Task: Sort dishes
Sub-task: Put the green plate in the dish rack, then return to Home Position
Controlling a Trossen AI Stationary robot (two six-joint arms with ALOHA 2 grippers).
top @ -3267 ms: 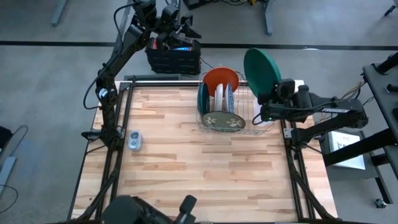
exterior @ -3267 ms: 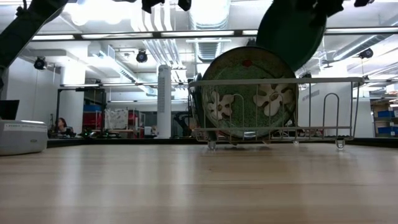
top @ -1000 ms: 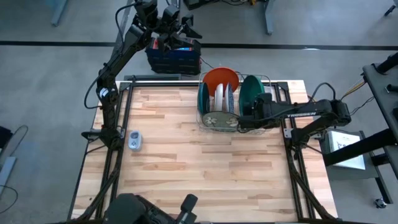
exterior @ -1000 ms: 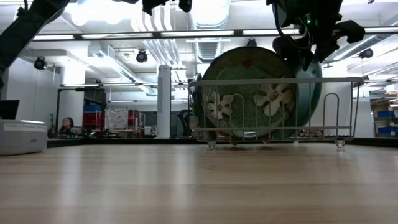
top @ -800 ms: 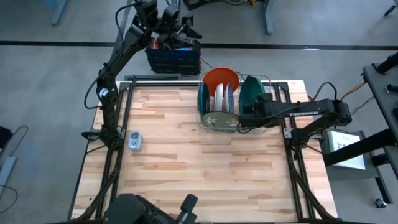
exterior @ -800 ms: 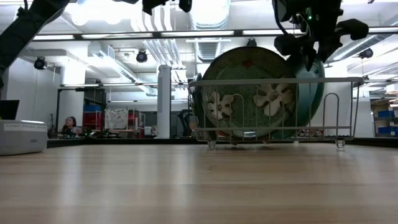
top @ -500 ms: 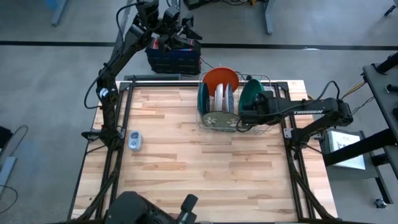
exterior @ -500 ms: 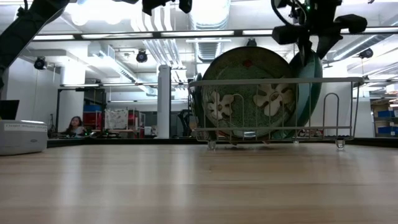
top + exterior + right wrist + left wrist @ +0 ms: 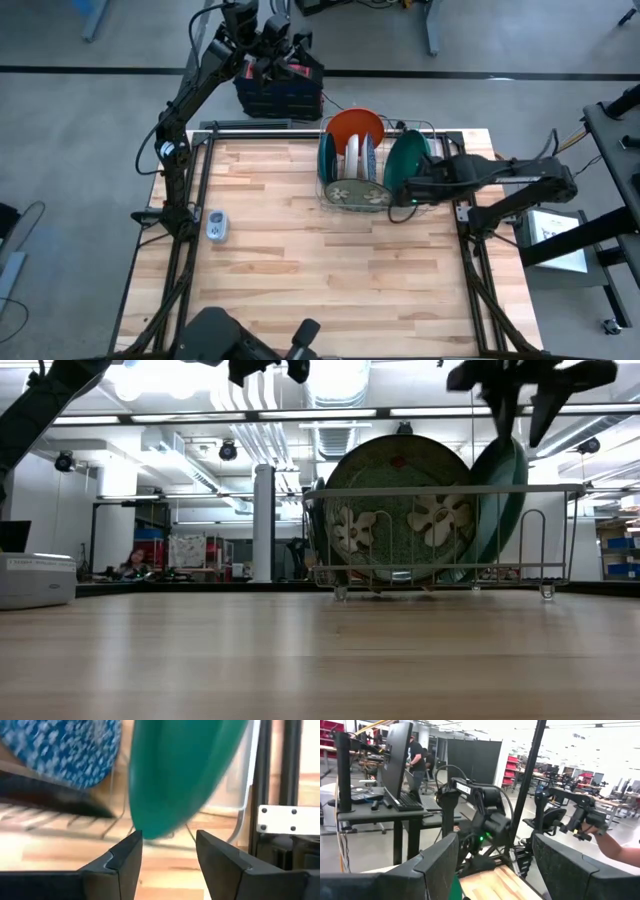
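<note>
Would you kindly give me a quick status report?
Right hand open beside rack. Green plate standing in rack, released. Left hand open, beyond the table. Nothing obstructing.

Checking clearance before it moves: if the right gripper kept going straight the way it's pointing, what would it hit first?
Probably the dark green plate directly ahead of the open right gripper, standing in the wire rack; depth is uncertain.

The plate [image 9: 182, 775] stands in the rack [image 9: 372, 195] just ahead of the right gripper [image 9: 167, 852], its edge between the parted jaws.
</note>
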